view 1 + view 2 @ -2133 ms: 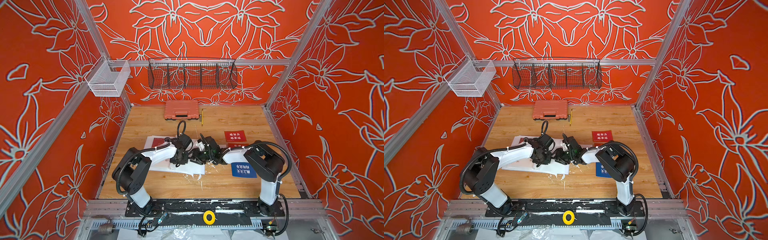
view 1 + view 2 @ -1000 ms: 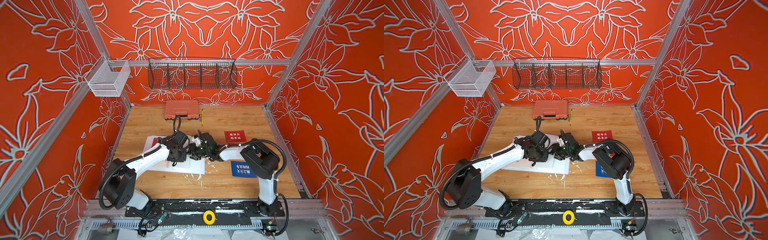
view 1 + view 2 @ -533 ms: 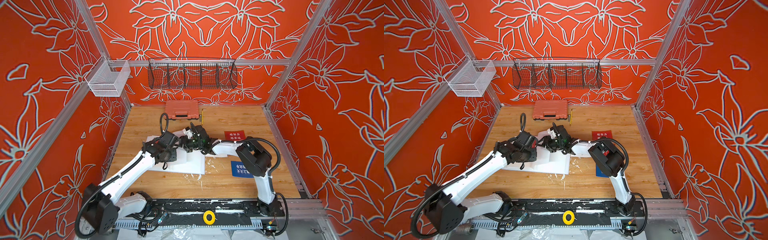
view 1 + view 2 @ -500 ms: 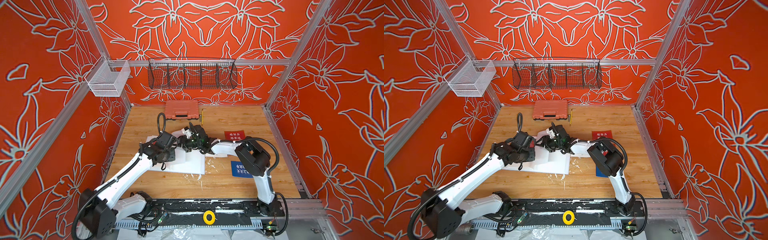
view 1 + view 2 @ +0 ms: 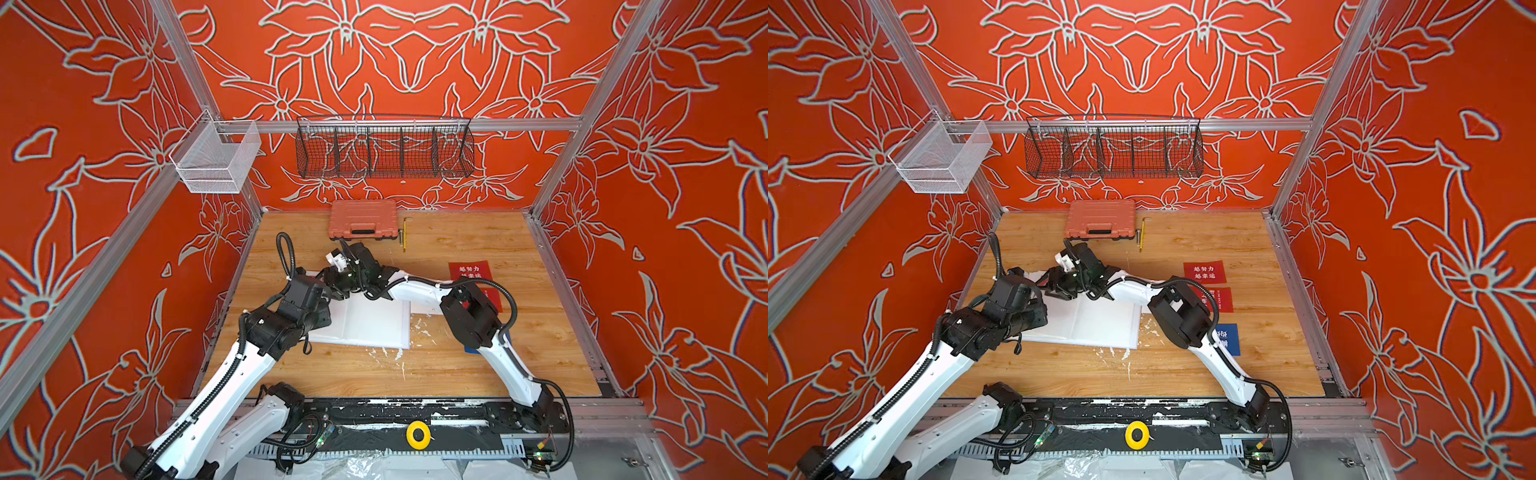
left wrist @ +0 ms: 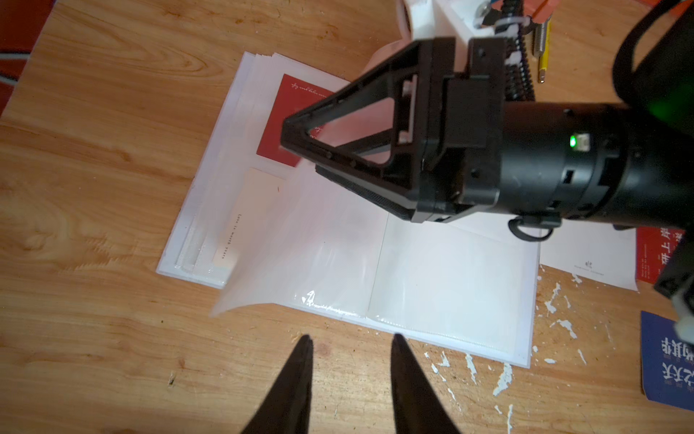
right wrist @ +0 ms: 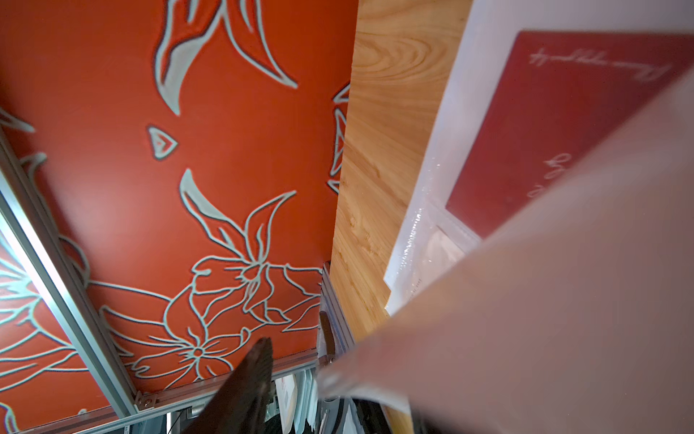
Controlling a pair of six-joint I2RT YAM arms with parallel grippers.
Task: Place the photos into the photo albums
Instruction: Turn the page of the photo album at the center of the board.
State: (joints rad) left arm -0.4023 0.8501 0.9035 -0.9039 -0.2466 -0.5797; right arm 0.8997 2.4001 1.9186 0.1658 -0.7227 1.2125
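The photo album lies open on the wooden table. Its left page holds a red photo and a white photo in sleeves. My right gripper hovers over that page, open. A translucent sleeve page is lifted and rests across one finger; the other finger stands clear of it. My left gripper is open and empty above bare wood, just off the album's front edge. To the right lie two red photos, a blue one and a white one.
An orange-pink plastic case and a yellow pencil lie at the back of the table. A black wire basket and a white mesh basket hang on the walls. White flecks dot the wood in front of the album.
My left arm has drawn back from the album's middle toward the front left. My right gripper has travelled left and farther back over the album, lifting the sleeve page.
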